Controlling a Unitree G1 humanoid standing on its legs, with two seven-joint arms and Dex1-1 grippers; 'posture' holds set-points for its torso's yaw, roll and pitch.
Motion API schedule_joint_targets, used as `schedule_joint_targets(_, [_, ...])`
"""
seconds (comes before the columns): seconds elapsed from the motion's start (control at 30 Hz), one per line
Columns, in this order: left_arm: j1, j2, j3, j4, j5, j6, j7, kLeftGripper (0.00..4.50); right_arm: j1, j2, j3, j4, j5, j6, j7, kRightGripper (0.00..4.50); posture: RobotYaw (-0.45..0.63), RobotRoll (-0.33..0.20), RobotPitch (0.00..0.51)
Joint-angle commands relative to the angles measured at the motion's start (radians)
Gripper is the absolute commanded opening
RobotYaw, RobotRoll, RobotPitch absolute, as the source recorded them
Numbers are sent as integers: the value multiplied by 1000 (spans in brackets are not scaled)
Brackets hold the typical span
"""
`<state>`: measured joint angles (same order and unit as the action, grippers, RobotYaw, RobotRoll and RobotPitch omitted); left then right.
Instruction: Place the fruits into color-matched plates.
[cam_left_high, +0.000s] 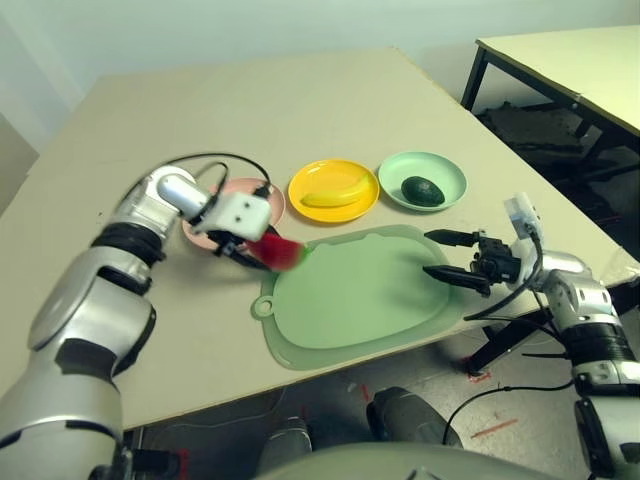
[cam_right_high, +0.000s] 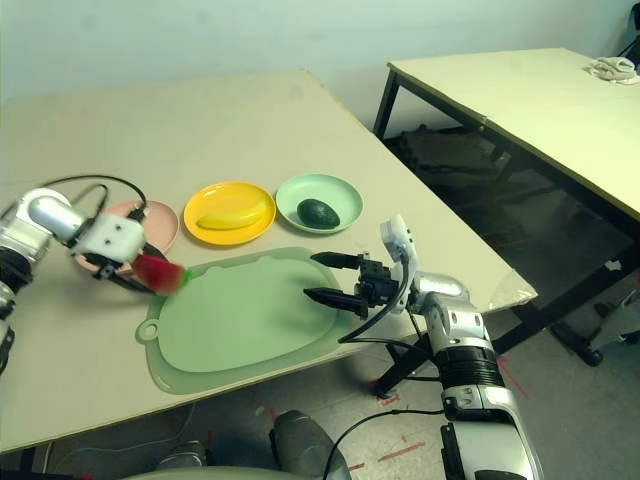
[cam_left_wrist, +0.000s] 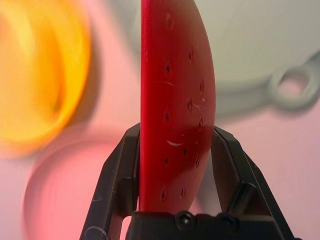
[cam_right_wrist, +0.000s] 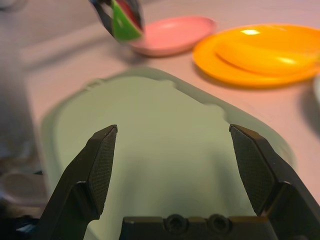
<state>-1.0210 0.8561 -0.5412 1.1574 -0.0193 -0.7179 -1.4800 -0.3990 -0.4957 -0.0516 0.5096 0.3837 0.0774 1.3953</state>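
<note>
Three round plates sit in a row on the bench (cam_left_high: 330, 110), just beyond the far edge of the pale green cutting mat (cam_left_high: 360, 295), which serves as the landmark for everything else. Farthest left of the mat's far edge is the pink plate (cam_left_high: 205, 232), partly hidden by the left arm; the yellow plate (cam_left_high: 333, 189) stands beyond the middle of that edge with the banana (cam_left_high: 333, 197) lying in it; the mint green plate (cam_left_high: 422, 180) stands beyond the mat's right part with the dark avocado (cam_left_high: 422, 190) resting inside. The left claw (cam_left_high: 258, 254) hangs above the mat's far-left corner, near the mat's handle hole and just beside the pink plate, and its two black fingers (cam_left_wrist: 116, 175) are clamped on the flat sides of the red watermelon wedge (cam_left_wrist: 176, 100), whose green rind points toward the mat. The wedge is off the bench, held in the air. The right claw (cam_left_high: 442, 256) hovers over the mat's right edge, pointing across it, its fingers (cam_right_wrist: 97, 162) spread wide apart with nothing between them.
</note>
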Motion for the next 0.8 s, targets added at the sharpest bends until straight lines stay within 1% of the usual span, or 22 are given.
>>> schedule_joint_targets(0.03, [-1, 21, 37, 64, 97, 17, 83, 2167, 2, 8, -3, 15, -15, -38, -31, 4500, -189, 0, 8])
schedule_joint_targets(0.17, [25, 53, 50, 121, 199, 55, 219, 2166, 41, 30, 11, -23, -10, -41, -51, 4500, -189, 0, 9])
schedule_joint_targets(0.3, [58, 49, 78, 150, 265, 82, 363, 2166, 67, 38, 11, -75, 3, -17, -66, 4500, -211, 0, 9])
schedule_joint_targets(0.43, [70, 33, 107, 158, 300, 105, 436, 2166, 87, 32, 6, -102, 8, -7, -74, 4500, -218, 0, 10])
schedule_joint_targets(0.8, [12, -25, 161, 161, 350, 155, 483, 2166, 108, 20, 3, -135, 14, 8, -83, 4500, -235, 0, 8])
